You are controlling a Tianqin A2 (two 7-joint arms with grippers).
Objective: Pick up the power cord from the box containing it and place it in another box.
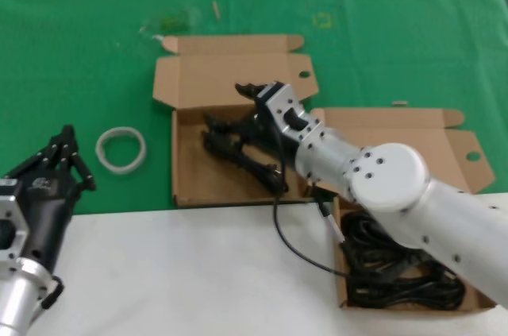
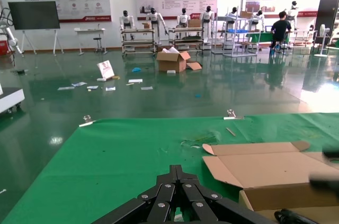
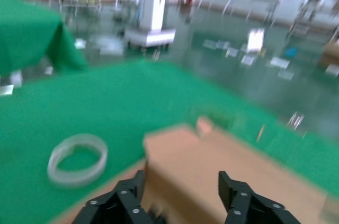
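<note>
Inside shallow cardboard box, thin black cord

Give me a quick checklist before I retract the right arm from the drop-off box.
1. Right end effector is over another box: ok.
2. Its fingers are apart in the right wrist view: ok.
3. Power cord is wholly inside that box: not ok. A strand trails out the front toward the box containing it.
4. Cord is free of the fingers: cannot tell.
5. Left end effector is out of the way, beside the white ring: ok.
</note>
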